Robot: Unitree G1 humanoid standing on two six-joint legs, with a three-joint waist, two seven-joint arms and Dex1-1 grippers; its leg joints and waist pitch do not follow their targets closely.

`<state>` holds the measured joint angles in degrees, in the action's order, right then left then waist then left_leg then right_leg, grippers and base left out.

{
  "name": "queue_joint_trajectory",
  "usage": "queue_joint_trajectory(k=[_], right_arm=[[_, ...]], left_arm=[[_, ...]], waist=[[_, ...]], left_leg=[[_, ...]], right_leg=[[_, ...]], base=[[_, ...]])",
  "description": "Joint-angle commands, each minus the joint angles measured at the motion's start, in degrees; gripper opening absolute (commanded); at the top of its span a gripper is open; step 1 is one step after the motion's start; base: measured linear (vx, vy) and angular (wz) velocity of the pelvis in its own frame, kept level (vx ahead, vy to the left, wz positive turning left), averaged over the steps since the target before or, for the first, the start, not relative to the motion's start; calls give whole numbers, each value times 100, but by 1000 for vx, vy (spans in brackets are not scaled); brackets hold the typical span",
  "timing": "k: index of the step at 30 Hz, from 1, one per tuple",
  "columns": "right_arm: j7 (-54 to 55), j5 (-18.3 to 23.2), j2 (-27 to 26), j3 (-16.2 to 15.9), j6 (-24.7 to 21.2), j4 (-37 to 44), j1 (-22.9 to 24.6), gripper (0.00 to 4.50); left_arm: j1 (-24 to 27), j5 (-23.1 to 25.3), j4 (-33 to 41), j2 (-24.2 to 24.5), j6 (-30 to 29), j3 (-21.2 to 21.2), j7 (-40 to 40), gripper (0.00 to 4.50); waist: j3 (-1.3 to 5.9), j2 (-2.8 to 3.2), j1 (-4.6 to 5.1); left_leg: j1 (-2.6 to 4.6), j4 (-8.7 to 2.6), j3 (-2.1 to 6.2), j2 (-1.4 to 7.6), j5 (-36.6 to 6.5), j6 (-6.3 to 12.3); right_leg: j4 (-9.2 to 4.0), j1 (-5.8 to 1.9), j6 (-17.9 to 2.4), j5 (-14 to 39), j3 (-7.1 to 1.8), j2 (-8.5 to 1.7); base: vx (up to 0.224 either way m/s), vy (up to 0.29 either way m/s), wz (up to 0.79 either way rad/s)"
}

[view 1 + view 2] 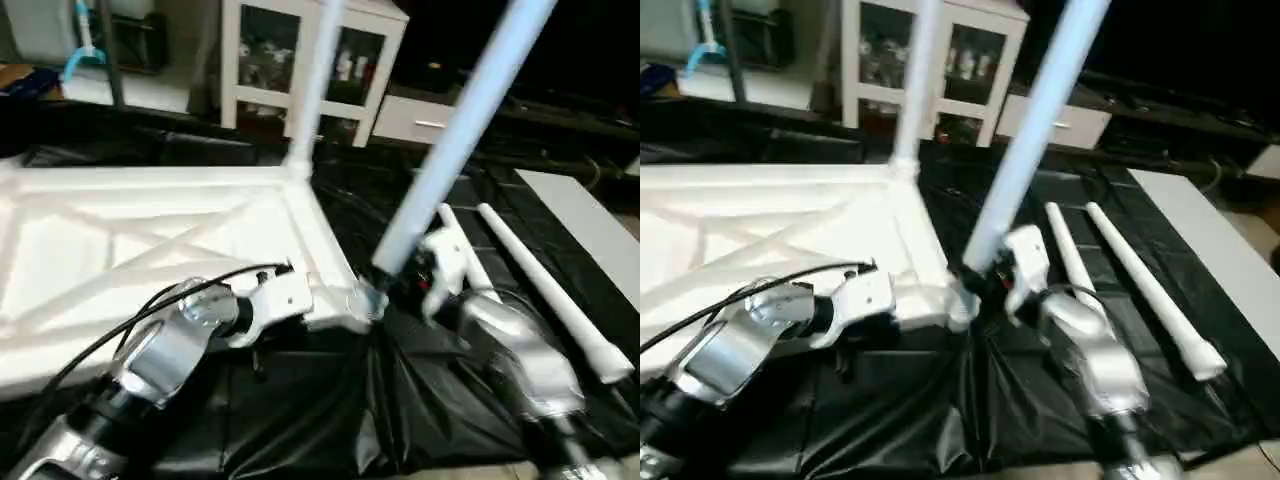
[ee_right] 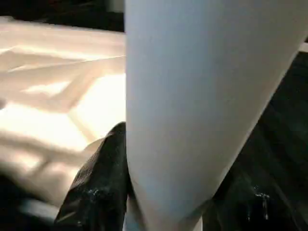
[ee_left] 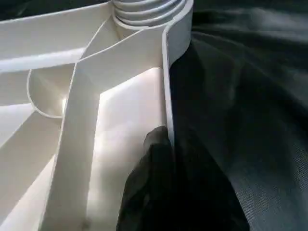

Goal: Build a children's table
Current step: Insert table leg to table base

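Note:
The children's table top [image 1: 120, 240] lies upside down on a black sheet, its X-ribs facing up. One white leg [image 1: 312, 90] stands upright in the far right corner socket. A second leg [image 1: 460, 130] leans to the right from the near right corner socket [image 1: 365, 303]. My right gripper [image 1: 402, 275] is shut on this leg just above its base; its black fingers [image 2: 101, 183] flank the tube. My left gripper [image 1: 288, 285] is shut on the top's rim [image 3: 166, 72] beside that corner. Two more legs [image 1: 545, 290] lie loose on the sheet to the right.
The black sheet [image 1: 330, 410] covers the floor under everything. A white cabinet with glass doors [image 1: 270, 55] stands at the back, with a white drawer unit [image 1: 415, 118] beside it. A flat white panel [image 1: 590, 225] lies at the far right.

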<state>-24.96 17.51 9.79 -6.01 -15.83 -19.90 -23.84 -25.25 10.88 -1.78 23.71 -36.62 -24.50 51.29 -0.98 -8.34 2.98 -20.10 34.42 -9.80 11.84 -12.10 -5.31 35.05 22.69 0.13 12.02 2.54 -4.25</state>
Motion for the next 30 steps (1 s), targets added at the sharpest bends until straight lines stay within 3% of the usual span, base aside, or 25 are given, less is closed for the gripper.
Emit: queue_joint_trajectory(k=[1,2,3,4,5,7,8,9,12,14,16,20,21,22,27,28,30], right_arm=[[1551,-894,347,483,-298,-1479,147,184],[1859,-955,279,501,-272,-1652,26,184],[2286,-986,165,553,-186,-1905,-146,184],[2695,-976,45,627,-155,-2149,-303,184],[3056,-1051,-58,611,-38,-2388,-461,184],[3424,-1121,-214,582,121,-2655,-646,184],[3539,-1122,-277,574,193,-2757,-713,184],[3607,-1154,-317,537,240,-2799,-757,184],[3849,-1132,-430,548,496,-3094,-971,184],[3845,-1126,-432,506,599,-3182,-1039,184],[3770,-1086,-437,500,640,-3220,-1079,184],[3700,-984,-440,500,734,-3347,-1184,184],[3699,-1008,-449,499,776,-3373,-1211,184],[3685,-990,-475,528,780,-3375,-1236,184],[3435,-887,-641,699,822,-3408,-1340,184],[3263,-767,-697,755,755,-3343,-1333,184],[3204,-725,-714,770,729,-3311,-1325,184]], left_arm=[[-260,-125,627,-190,-216,92,46,0],[-313,-54,645,-367,-467,141,-153,0],[-386,6,674,-637,-802,195,-400,0],[-452,54,697,-899,-1067,236,-621,0],[-522,97,709,-1186,-1301,277,-880,0],[-599,155,690,-1486,-1456,275,-1151,0],[-621,175,681,-1561,-1491,254,-1227,0],[-629,196,662,-1580,-1480,230,-1263,0],[-660,242,630,-1465,-1545,207,-1385,0],[-662,267,649,-1374,-1575,191,-1376,0],[-642,279,663,-1290,-1569,175,-1329,0],[-631,316,679,-1222,-1595,110,-1297,0],[-634,307,676,-1196,-1566,69,-1270,0],[-628,285,678,-1164,-1491,16,-1212,0],[-518,235,732,-870,-1282,-406,-910,0],[-416,135,742,-795,-1297,-474,-803,32],[-377,96,748,-783,-1316,-484,-774,41]], waist=[[172,248,15],[209,266,2],[185,248,33],[172,240,32],[203,213,15],[193,225,-16],[194,195,-37],[190,193,-44],[173,217,-119],[137,244,-176],[139,270,-174],[138,271,-153],[140,297,-154],[141,279,-146],[143,301,-129],[144,309,-123],[152,309,-113]], left_leg=[[-45,-554,136,143,-2032,-545],[-55,-530,126,136,-1760,-527],[-50,-528,86,147,-1641,-507],[-23,-511,71,134,-1779,-505],[18,-470,46,132,-1767,-471],[-36,-471,38,115,-1541,-420],[-35,-465,30,106,-1500,-379],[-70,-473,34,100,-1427,-310],[22,-434,-33,103,-1285,-216],[16,-465,-34,98,-1528,-201],[25,-479,-1,96,-1843,-277],[-2,-484,16,86,-1991,-296],[-4,-486,22,86,-2001,-301],[-12,-487,22,83,-2006,-287],[-25,-497,33,89,-2047,-290],[-28,-500,39,91,-2074,-301],[-38,-505,32,98,-1984,-312]], right_leg=[[-451,-123,-720,1714,-198,-297],[-427,-160,-722,1361,-196,-283],[-418,-112,-769,1117,-202,-268],[-459,-79,-750,1382,-196,-263],[-474,-69,-778,1351,-206,-274],[-454,-89,-820,1150,-211,-265],[-460,-99,-801,1124,-205,-255],[-449,-133,-758,1110,-198,-256],[-448,-61,-864,940,-212,-239],[-470,-55,-765,1263,-201,-217],[-509,-37,-582,1733,-191,-219],[-536,-24,-510,1947,-193,-229],[-532,-26,-508,1960,-192,-233],[-544,-27,-492,1997,-188,-232],[-539,-15,-493,2035,-187,-238],[-528,-15,-509,2015,-188,-238],[-509,-28,-552,1834,-193,-231]], base=[[0,0,0],[0,0,0],[0,0,0],[0,0,0],[0,0,0],[0,0,0],[0,0,0],[0,0,0],[0,0,0],[0,0,0],[0,0,0],[0,0,0],[0,0,0],[0,0,0],[0,0,0],[0,0,0],[0,0,0]])
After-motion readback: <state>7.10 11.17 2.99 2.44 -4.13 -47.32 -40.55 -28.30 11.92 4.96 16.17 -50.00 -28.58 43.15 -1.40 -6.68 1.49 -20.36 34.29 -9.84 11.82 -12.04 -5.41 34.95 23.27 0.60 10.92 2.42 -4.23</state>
